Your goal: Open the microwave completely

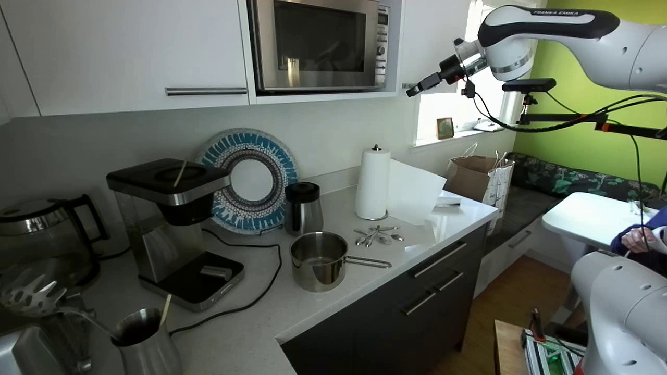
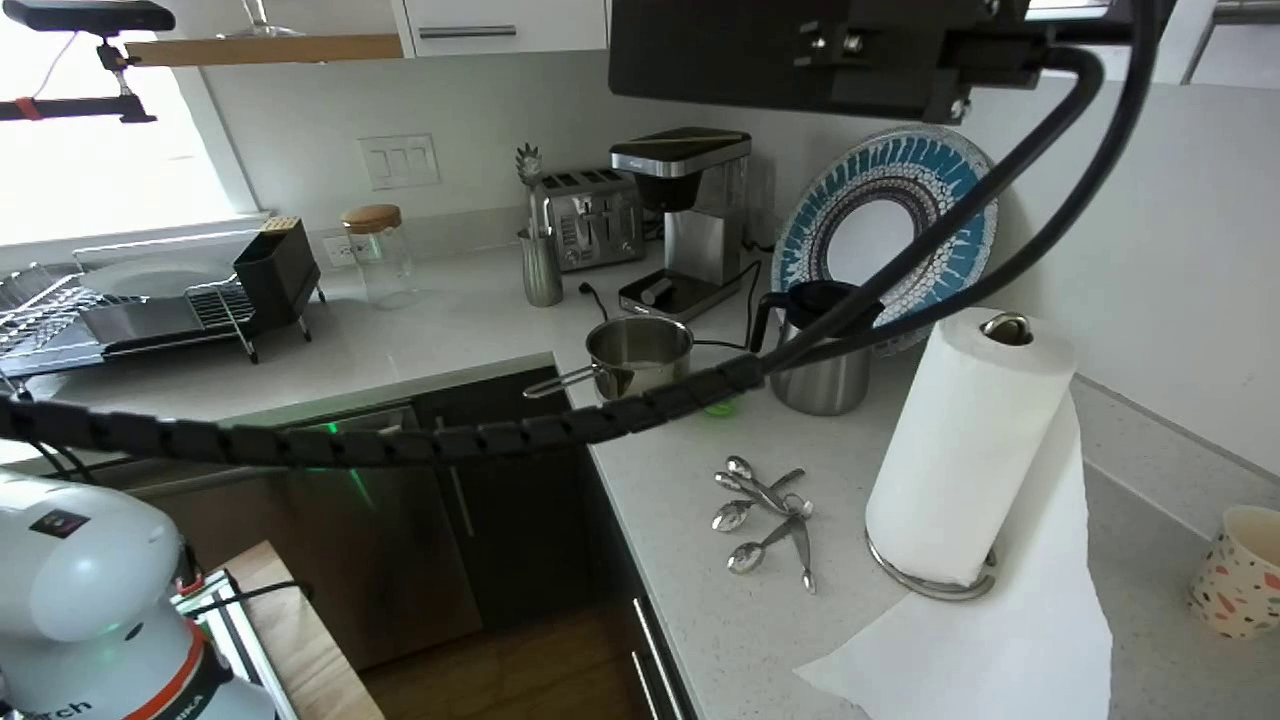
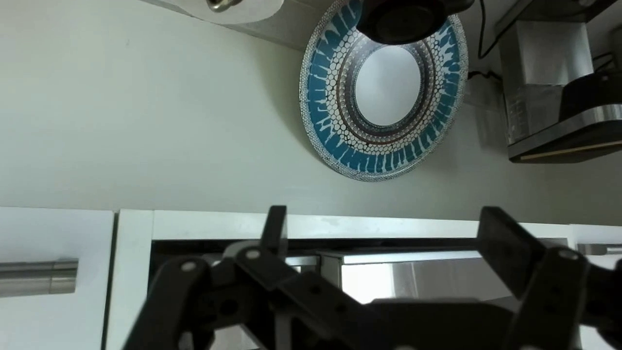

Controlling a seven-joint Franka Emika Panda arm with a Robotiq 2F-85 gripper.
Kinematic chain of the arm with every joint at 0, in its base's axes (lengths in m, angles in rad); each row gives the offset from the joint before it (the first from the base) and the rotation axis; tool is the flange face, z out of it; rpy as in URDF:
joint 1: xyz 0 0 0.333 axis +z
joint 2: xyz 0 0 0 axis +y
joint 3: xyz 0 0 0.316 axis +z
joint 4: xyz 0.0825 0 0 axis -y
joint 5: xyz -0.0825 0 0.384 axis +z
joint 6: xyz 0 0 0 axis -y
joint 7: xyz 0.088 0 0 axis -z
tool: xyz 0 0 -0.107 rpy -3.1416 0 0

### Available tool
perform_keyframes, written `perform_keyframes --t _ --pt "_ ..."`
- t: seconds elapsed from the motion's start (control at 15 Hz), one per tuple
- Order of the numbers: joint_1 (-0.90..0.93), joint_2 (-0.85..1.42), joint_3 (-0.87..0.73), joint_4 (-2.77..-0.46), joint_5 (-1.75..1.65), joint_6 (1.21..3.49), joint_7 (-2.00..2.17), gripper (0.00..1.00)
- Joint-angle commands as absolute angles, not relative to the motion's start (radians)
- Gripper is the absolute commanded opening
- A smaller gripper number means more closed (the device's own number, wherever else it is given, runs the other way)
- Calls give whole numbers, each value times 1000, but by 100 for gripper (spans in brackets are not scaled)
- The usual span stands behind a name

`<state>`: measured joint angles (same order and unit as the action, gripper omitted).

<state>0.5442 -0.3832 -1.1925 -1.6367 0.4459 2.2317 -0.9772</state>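
The microwave is built into white cabinetry, with a dark glass window and a control strip at its right. In the wrist view, which is upside down, its steel door shows its side edge, standing forward of the control strip; it is shut. My gripper is in front of the cabinet to the right of the microwave in an exterior view, apart from the door. In the wrist view my gripper is open, with nothing between its fingers. The microwave is out of view in an exterior view.
A cabinet handle is beside the microwave in the wrist view. Below stand a patterned plate, a coffee machine, a paper towel roll and a steel pot. The arm's cable hangs across an exterior view.
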Motion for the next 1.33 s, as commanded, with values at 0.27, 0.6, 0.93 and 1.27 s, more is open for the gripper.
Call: perform_keyframes --t 0.27,0.6,0.93,1.27 --pt "846 -369 -1447 -1475 441 2146 -1091 100" --pt "1087 -415 -1631 -1387 388 2161 -1135 100" --pt "1292 -468 -1741 -1302 329 2156 -1151 100" --pt "1439 -516 -1795 -1215 278 2143 -1188 100"
